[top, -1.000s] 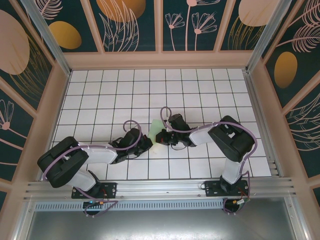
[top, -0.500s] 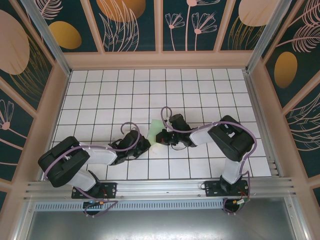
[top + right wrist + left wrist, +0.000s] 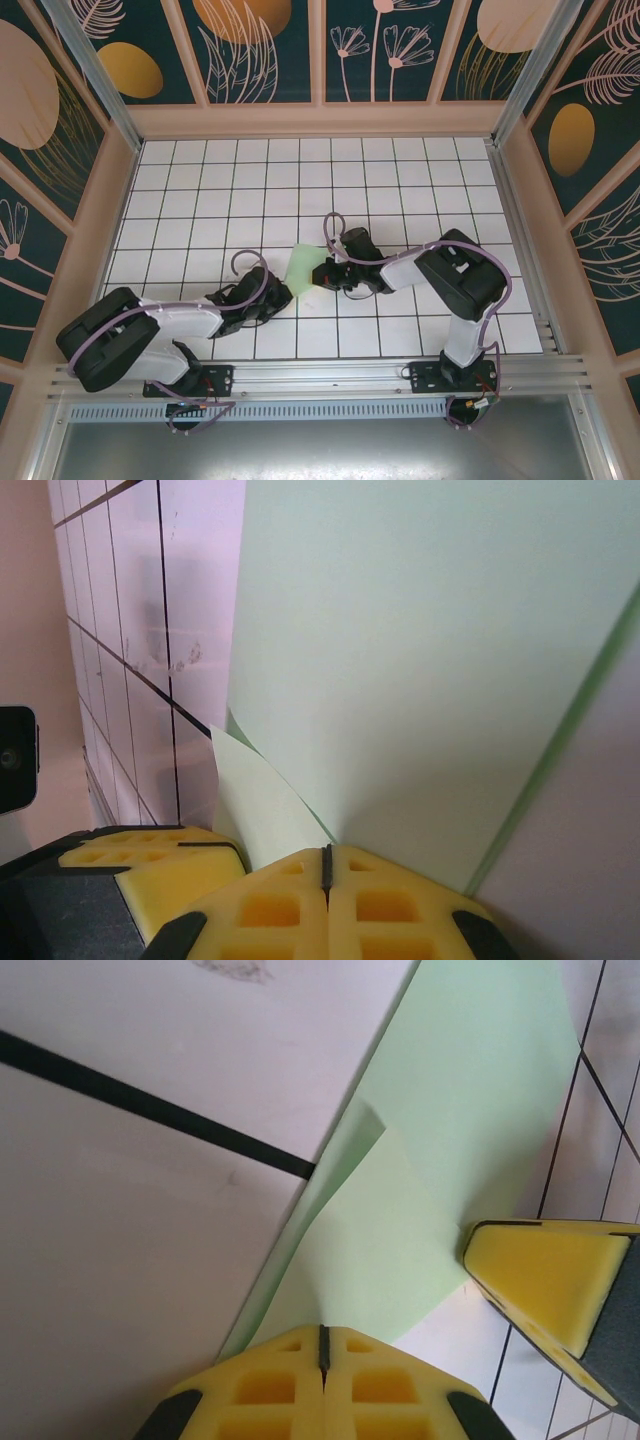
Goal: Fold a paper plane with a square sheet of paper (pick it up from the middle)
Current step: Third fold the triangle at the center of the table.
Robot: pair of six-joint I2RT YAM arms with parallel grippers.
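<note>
The main risk is that the square sheet of paper [image 3: 303, 263], partly folded and lying on the tiled worktop [image 3: 400, 190] just in front of the arms, skids or buckles instead of taking a clean crease. It is thin and light, and both arms bear on it from opposite sides, so any uneven push could drag it askew or spring open the small flap seen in the left wrist view. A fold set off-line here would likely spoil the dart's symmetry. The left pincer [image 3: 322, 1345] has its yellow pads pressed together, with its tip at the sheet's near edge. The right pincer [image 3: 326, 865] is likewise pressed together, with its tip against the folded paper just beside the other arm's pad. I cannot tell whether either one has a ply nipped between its pads.
</note>
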